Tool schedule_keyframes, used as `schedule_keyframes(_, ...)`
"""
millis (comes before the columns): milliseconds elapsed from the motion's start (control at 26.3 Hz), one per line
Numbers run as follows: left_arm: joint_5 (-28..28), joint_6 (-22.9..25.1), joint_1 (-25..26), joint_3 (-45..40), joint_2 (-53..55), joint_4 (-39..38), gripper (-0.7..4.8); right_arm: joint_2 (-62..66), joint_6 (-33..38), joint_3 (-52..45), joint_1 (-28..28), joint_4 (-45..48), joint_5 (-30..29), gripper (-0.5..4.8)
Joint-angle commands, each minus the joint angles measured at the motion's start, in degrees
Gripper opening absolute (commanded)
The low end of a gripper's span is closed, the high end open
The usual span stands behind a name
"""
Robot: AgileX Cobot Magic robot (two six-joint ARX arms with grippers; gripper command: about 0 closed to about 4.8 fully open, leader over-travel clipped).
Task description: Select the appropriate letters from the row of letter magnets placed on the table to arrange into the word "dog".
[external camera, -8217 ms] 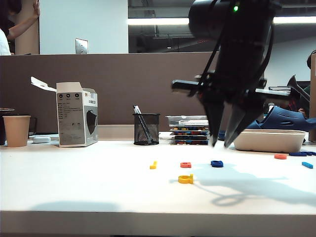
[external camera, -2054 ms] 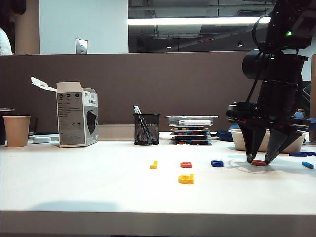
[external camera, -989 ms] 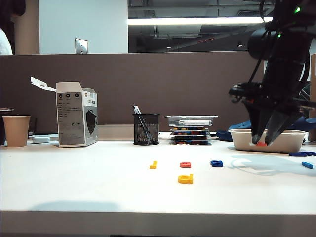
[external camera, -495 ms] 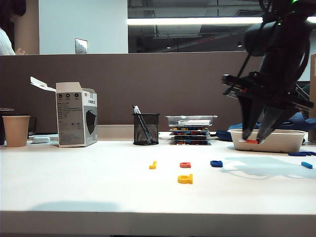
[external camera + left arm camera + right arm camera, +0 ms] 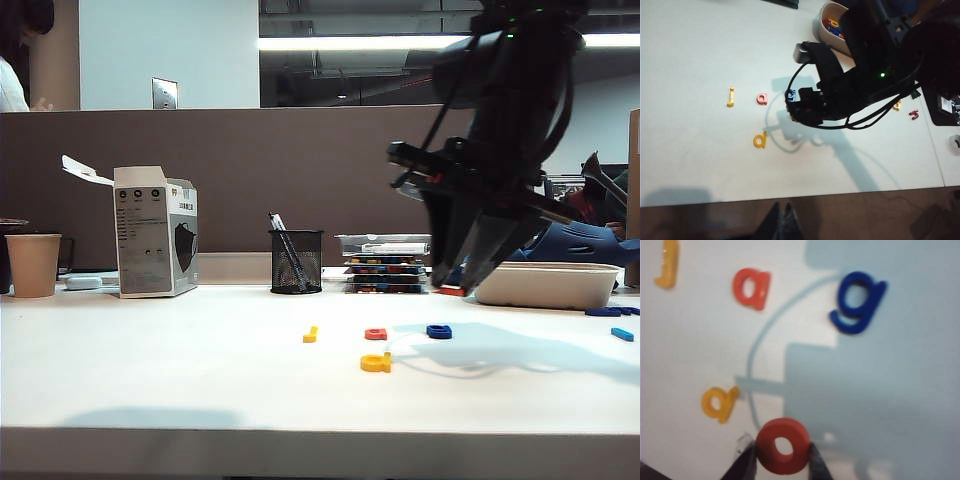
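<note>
On the counter (image 5: 700, 340) we read four loose letters: a yellow "j" (image 5: 667, 265), a red-orange "a" (image 5: 752, 287), a dark blue "g" (image 5: 856, 302) and a yellow "d" (image 5: 719, 403). The right gripper (image 5: 783, 460) pinches a red-orange "o" (image 5: 783, 445) between its tips, above the counter. The print on the white carton (image 5: 153, 232) at the back is too small for us to read, and we see nothing legible near the left gripper (image 5: 781, 220)
</note>
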Motion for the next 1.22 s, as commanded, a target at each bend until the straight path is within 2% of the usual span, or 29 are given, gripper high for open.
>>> schedule_keyframes(38,-0.39,0.04,-0.09,0.07,-0.11,0.13,-0.05,-0.24,1.57,-2.4,1.97,1.31,-0.02,1.08)
schedule_keyframes(304,-0.39,0.04,-0.09,0.07,-0.11,0.13,-0.05,-0.26,4.5,-8.81,2.67,5.18,-0.13,1.08)
schedule_keyframes(609,-0.37,0.04,-0.09,0.07,-0.11,0.13,-0.05,-0.17,5.81,-9.05,3.69,8.87,-0.2,1.08)
schedule_keyframes(1217,-0.37,0.04,-0.09,0.07,-0.11,0.11,-0.05,-0.13,6.05,-10.64,6.21,10.29,1.62,1.08)
